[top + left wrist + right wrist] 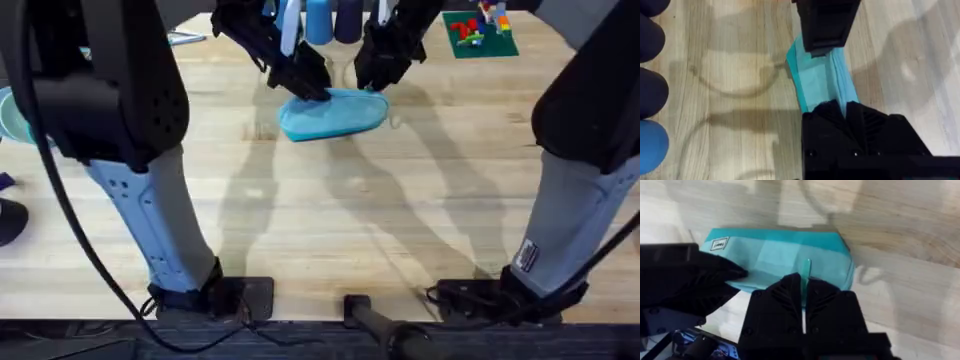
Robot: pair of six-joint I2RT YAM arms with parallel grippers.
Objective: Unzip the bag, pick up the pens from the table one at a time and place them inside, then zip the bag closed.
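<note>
The light-blue bag [333, 114] is held up above the far middle of the table [330, 210]. My left gripper [312, 86] holds the bag up by its far edge, left of the middle. In the left wrist view its fingers [842, 107] are shut on the bag's fabric [817, 82]. My right gripper [371, 84] sits at the bag's far right end. In the right wrist view it [803, 284] is shut on the thin teal zipper pull [807, 268], with the bag [780, 255] stretched out beyond it. The pens are out of view.
Blue cylinders [319, 20] stand just behind the bag, and also appear in the left wrist view [651, 90]. A green plate with toy bricks [478, 35] lies at the far right. A teal dish [10, 115] sits at the left edge.
</note>
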